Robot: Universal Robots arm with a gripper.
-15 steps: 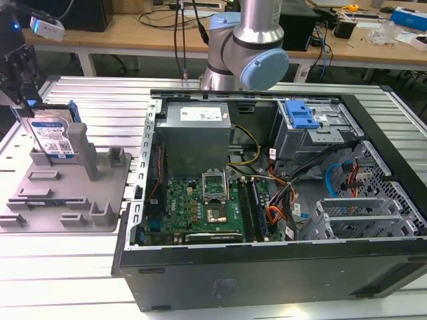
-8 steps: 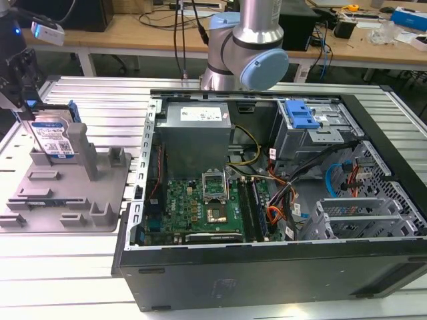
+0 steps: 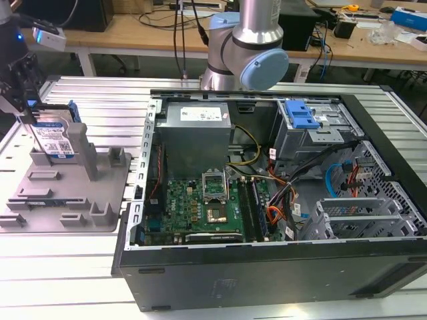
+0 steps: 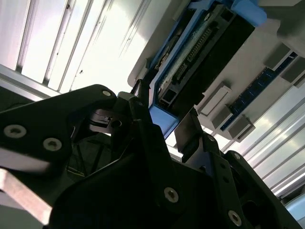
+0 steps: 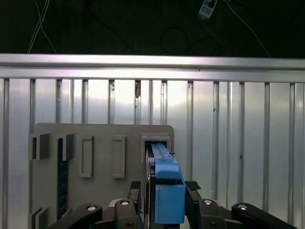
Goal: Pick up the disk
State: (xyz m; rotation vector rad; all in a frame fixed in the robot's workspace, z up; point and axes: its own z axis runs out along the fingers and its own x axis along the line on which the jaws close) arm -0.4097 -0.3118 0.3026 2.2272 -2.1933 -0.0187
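In the exterior view, the disk [image 3: 55, 139] stood on edge in a slot of the grey fixture [image 3: 100, 200] on the ribbed tabletop [image 3: 67, 277], at the exterior view's left. Standing upright left its upper edge free for the claw [image 3: 28, 105] just above it. In the second wrist view, the claw [image 4: 167, 119] straddled the disk's blue-railed end. In the first wrist view, it flanked the disk's narrow edge; whether it was clamped or only close beside, I could not tell.

Light wooden workbenches [image 3: 133, 33] stand behind the brightly lit, ribbed aluminium table [image 3: 67, 280].
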